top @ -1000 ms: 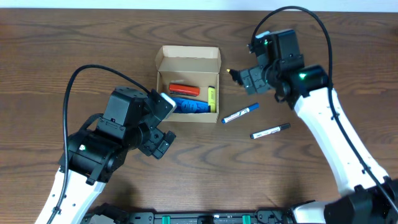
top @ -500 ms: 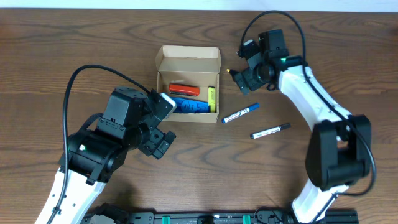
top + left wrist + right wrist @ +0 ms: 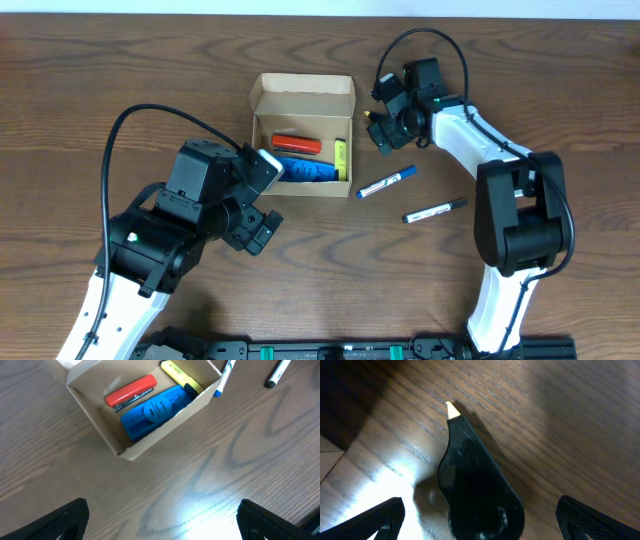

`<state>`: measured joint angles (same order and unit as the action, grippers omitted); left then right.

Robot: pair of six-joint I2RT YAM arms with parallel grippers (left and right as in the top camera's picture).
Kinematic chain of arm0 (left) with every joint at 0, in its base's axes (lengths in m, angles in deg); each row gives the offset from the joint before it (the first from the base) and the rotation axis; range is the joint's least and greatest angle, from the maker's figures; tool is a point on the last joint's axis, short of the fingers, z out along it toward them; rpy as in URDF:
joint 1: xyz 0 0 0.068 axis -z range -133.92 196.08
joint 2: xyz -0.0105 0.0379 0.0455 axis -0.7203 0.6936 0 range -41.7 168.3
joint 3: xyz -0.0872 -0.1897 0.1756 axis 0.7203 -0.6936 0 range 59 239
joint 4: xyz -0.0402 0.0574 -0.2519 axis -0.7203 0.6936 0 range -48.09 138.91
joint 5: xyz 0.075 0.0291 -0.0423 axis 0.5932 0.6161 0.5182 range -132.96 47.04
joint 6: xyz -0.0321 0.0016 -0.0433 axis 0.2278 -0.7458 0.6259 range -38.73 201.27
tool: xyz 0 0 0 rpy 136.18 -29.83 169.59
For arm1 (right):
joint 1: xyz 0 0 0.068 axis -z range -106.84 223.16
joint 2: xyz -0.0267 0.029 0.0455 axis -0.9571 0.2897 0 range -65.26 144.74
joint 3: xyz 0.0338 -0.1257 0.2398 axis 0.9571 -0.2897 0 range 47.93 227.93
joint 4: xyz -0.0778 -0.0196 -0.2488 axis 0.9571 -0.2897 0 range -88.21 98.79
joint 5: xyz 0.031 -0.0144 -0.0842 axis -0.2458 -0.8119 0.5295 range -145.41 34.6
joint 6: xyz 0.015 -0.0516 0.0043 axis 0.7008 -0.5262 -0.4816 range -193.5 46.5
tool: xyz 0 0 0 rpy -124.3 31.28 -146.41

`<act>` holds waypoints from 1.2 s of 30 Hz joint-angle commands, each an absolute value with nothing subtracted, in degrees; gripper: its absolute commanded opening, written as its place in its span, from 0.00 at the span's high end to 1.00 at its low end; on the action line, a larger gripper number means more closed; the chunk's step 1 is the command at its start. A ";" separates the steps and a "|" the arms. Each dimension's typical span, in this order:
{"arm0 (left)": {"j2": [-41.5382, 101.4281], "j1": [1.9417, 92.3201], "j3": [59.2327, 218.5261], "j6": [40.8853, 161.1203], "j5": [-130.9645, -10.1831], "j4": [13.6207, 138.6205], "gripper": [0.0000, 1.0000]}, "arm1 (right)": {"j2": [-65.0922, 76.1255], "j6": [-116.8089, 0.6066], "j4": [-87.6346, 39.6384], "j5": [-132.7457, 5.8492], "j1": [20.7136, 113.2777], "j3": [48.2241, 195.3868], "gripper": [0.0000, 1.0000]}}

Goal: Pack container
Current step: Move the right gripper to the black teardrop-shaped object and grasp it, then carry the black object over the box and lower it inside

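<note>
The container (image 3: 302, 135) is a small cardboard box with its flap lid (image 3: 305, 92) folded back. It holds a red stapler (image 3: 131, 392), a blue object (image 3: 157, 407) and a yellow highlighter (image 3: 182, 375). My left gripper (image 3: 162, 522) is open over bare wood just in front of the box, nothing between its fingers. Right of the box, my right gripper (image 3: 480, 520) is open, its fingers wide on either side of a black tan-tipped object (image 3: 475, 480) lying on the table. From overhead that object (image 3: 371, 114) is mostly hidden under the right gripper (image 3: 383, 128).
Two markers lie on the table right of the box: a blue-capped one (image 3: 387, 181) near its front corner and a black-capped one (image 3: 434, 210) further right. The right arm (image 3: 500, 170) curves around them. The table's far edge runs along the top.
The right wrist has shifted left toward the box and the arm's elbow has swung inward. The left arm and the box contents have not moved.
</note>
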<state>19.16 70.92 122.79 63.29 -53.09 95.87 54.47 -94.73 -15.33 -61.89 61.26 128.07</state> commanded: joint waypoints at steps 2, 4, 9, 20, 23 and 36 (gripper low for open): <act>18.77 70.70 123.86 63.51 -53.26 96.09 0.05 | 56.61 -95.43 -13.80 -62.54 61.52 128.42 0.03; 18.77 70.70 123.86 63.51 -53.26 96.09 0.05 | 56.98 -95.43 -13.43 -62.54 61.52 128.42 0.06; 18.77 70.70 123.86 63.51 -53.26 96.09 0.05 | 57.07 -95.41 -12.84 -62.56 61.52 128.42 0.15; 18.77 70.70 123.86 63.51 -53.26 96.09 0.05 | 57.87 -94.12 -13.10 -64.03 61.52 128.42 0.42; 18.77 70.70 123.86 63.51 -53.26 96.09 0.05 | 57.87 -92.77 -13.26 -64.03 61.52 128.42 0.50; 18.77 70.70 123.86 63.51 -53.26 96.07 0.05 | 56.24 -84.35 -16.42 -63.96 61.52 128.61 0.59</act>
<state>19.16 70.92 122.79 63.29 -53.09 95.87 56.52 -88.02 -14.79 -63.98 61.26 128.55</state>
